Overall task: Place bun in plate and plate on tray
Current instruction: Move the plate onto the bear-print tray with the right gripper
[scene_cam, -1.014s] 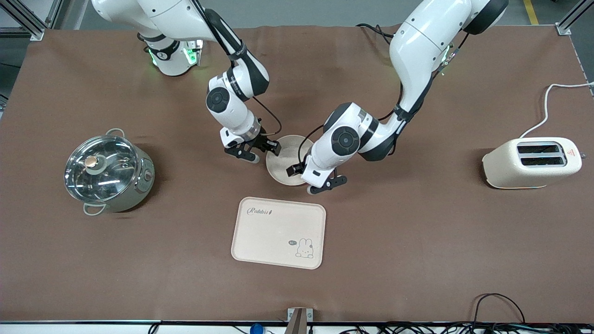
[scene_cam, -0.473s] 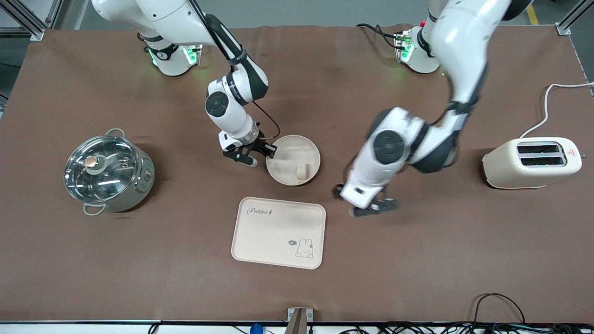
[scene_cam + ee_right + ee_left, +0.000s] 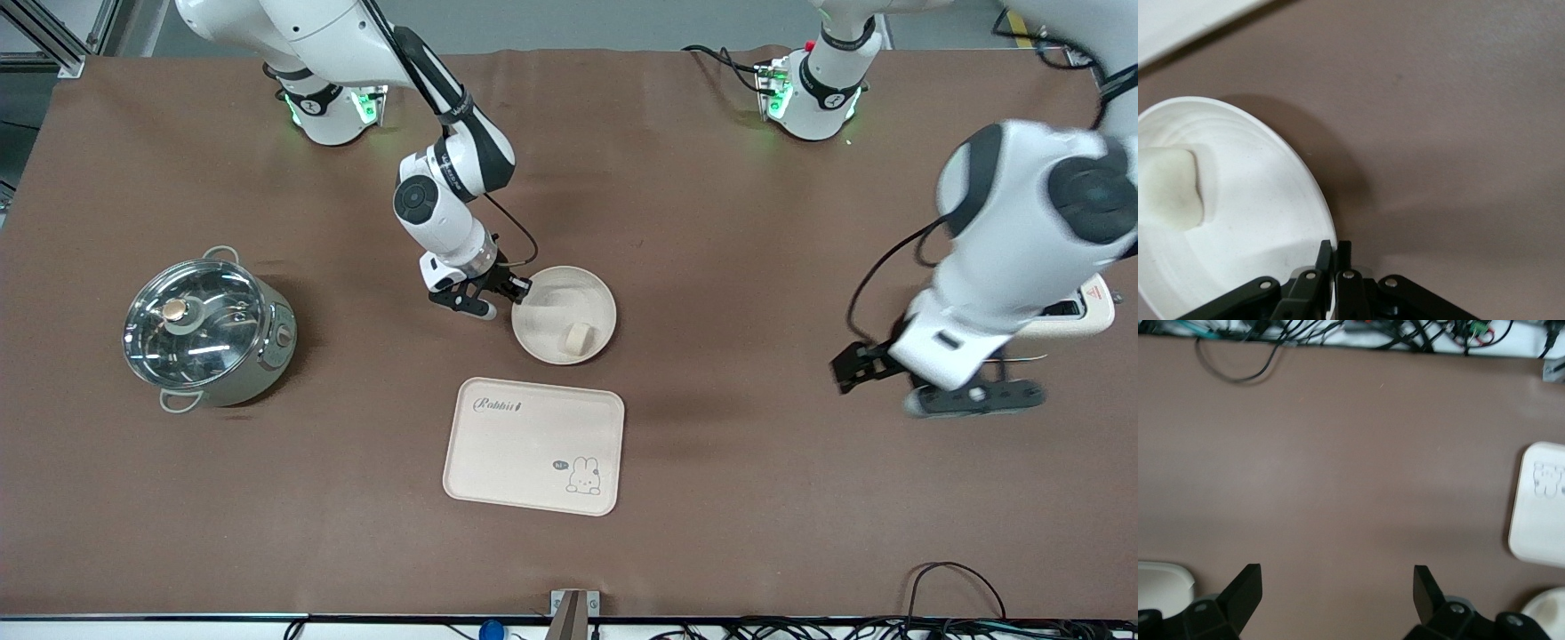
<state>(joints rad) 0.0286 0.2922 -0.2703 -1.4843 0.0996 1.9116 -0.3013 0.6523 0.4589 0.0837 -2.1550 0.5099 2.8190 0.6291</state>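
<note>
The round cream plate (image 3: pixel 544 342) sits on the brown table, just farther from the front camera than the tray (image 3: pixel 507 453). The small pale bun (image 3: pixel 579 337) lies inside it. My right gripper (image 3: pixel 517 300) is shut on the plate's rim at the side toward the right arm's end. In the right wrist view its fingertips (image 3: pixel 1335 257) pinch the thin rim of the plate (image 3: pixel 1265 220), with the bun (image 3: pixel 1168 190) resting inside. My left gripper (image 3: pixel 916 384) hangs open and empty over bare table beside the toaster; in the left wrist view the left gripper (image 3: pixel 1337 587) holds nothing.
A cream toaster (image 3: pixel 1101 307), partly hidden by the left arm, stands toward the left arm's end. A steel pot with a glass lid (image 3: pixel 209 329) stands toward the right arm's end. Cables run along the table edge nearest the front camera.
The left arm has swung away from the plate toward the toaster, leaving the bun in the plate. The right gripper has closed onto the plate's rim.
</note>
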